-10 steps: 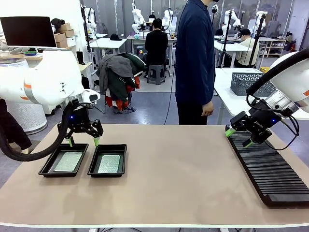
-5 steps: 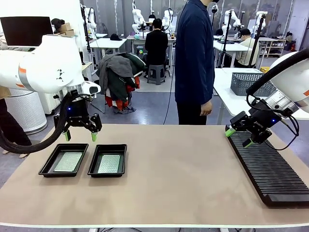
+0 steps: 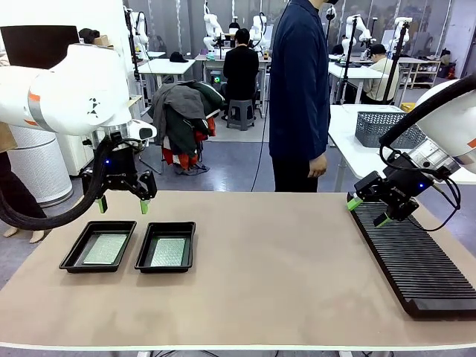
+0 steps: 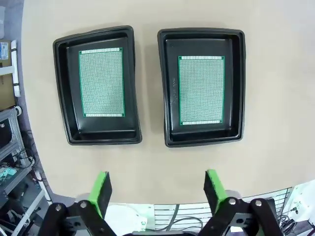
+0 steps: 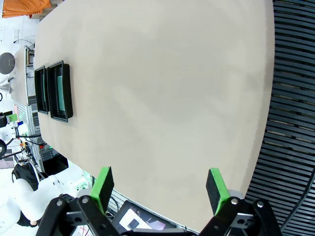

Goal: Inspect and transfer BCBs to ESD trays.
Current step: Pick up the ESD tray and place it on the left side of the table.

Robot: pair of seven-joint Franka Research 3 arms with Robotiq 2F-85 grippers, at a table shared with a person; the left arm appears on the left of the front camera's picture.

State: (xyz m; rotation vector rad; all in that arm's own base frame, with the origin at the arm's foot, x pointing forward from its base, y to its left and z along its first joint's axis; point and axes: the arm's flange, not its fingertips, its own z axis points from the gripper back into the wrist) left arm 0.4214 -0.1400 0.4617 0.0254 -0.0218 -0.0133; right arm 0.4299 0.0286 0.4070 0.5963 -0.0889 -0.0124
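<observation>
On the beige table (image 3: 282,275), toward its left side, you see two black ESD trays (image 3: 165,247) side by side, close but not touching, each with one green BCB (image 4: 201,90) lying flat on its floor. Above the trays' far edge hangs your left gripper (image 3: 121,204), its green-padded fingers spread wide with nothing between them; from its wrist camera both trays sit squarely below. Well apart from the trays, along the table's right edge, lies a long black slotted rack (image 3: 413,256). Over the rack's far end hovers your right gripper (image 3: 367,210), fingers also apart and empty. Beyond the table's far edge stands a person (image 3: 300,97) in dark blue.
</observation>
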